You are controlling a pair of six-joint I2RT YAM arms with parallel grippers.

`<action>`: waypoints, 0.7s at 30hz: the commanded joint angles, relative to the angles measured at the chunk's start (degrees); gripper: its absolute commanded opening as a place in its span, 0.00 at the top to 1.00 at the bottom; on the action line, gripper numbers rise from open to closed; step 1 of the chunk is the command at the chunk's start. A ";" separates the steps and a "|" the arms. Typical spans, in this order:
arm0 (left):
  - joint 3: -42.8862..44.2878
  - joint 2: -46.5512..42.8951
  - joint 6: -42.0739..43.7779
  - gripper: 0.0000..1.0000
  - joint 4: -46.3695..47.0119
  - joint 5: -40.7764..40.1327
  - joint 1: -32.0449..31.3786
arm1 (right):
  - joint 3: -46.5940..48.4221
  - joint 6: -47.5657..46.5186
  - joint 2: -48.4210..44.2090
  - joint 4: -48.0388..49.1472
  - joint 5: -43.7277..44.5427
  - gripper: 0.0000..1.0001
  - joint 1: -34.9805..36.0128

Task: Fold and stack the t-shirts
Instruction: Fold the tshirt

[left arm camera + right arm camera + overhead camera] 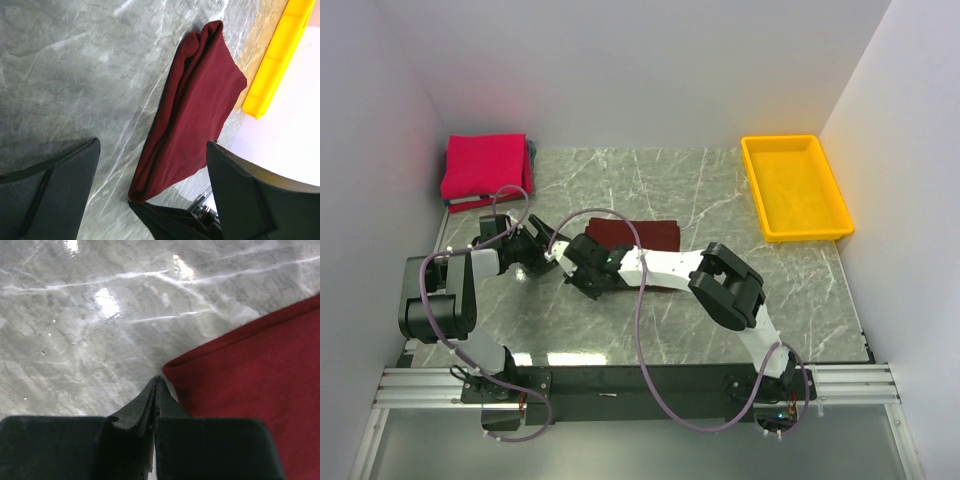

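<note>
A dark maroon t-shirt [642,233] lies folded in the middle of the table, partly under my right arm. In the left wrist view the maroon t-shirt [195,110] reads as a long folded bundle. A bright pinkish-red t-shirt [484,165] sits folded at the back left corner. My right gripper [157,381] is shut with nothing in it, its tips on the marble just beside the near corner of the maroon t-shirt [260,390]. My left gripper [150,187] is open and empty, just left of that shirt and aimed at it. From above, the left gripper [546,252] and right gripper [578,280] are close together.
A yellow plastic tray [757,190] stands at the back right by the white wall, and its edge [280,55] shows in the left wrist view. The pinkish-red shirt rests on a darker folded item against the left wall. Grey marble [720,190] lies between the shirt and the tray.
</note>
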 commanded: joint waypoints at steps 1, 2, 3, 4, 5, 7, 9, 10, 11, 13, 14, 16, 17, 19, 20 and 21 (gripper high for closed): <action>0.10 0.08 1.75 0.06 -1.77 -2.32 0.00 | -1.37 1.08 0.84 -2.66 -2.00 1.00 -2.14; 0.10 0.00 1.66 0.06 -1.68 -2.14 0.00 | -1.20 1.43 -0.56 -2.75 -2.87 1.00 -2.58; 0.01 0.08 1.66 0.06 -1.51 -2.14 0.00 | -0.94 1.52 -1.36 -3.36 -3.49 1.00 -2.85; -0.08 -0.09 1.58 0.06 -1.42 -2.23 -0.09 | -0.76 1.95 -2.41 -3.54 -4.28 1.00 -3.03; 0.01 -0.09 1.66 0.06 -1.33 -2.14 -0.09 | -0.67 2.22 -4.77 -3.46 -5.94 1.00 -3.29; 0.01 -0.09 1.49 0.07 -1.07 -1.97 -0.18 | -0.49 2.31 -7.16 -3.11 -8.06 1.00 -3.20; -0.08 -0.09 1.31 0.06 -0.80 -1.97 -0.27 | 1.16 2.31 -8.75 -3.89 -8.77 1.00 -2.94; -0.08 -0.01 1.31 0.06 -0.72 -1.97 -0.35 | 2.13 2.31 -8.75 -5.38 -8.60 0.87 -2.85; -0.08 0.00 1.40 0.06 -0.71 -2.05 -0.36 | 2.84 2.57 -8.66 -5.56 -8.07 0.79 -2.76; 0.10 0.00 1.40 0.06 -0.98 -2.14 -0.36 | 3.55 2.40 -8.49 -4.87 -5.27 0.59 -2.41; 0.27 0.00 1.49 0.06 -0.98 -2.06 -0.36 | 3.55 2.22 -7.79 -4.52 -4.30 0.52 -2.41; 0.19 0.08 1.40 0.06 -0.98 -2.14 -0.44 | 4.07 1.61 -6.38 -4.42 -2.45 0.44 -2.32; 0.19 0.08 1.49 0.06 -0.98 -2.14 -0.44 | 4.77 1.43 -4.72 -4.60 -2.36 0.44 -2.41; 0.45 0.08 1.75 0.06 -1.24 -2.23 -0.36 | 4.96 1.08 -3.57 -4.08 -1.57 0.44 -2.32; 0.62 0.17 2.01 0.06 -1.68 -2.32 -0.36 | 4.78 0.90 -2.52 -3.72 -1.48 0.44 -2.24; 0.89 0.26 2.27 0.06 -1.94 -2.32 -0.36 | 4.78 0.82 -2.07 -3.37 -1.39 0.44 -2.15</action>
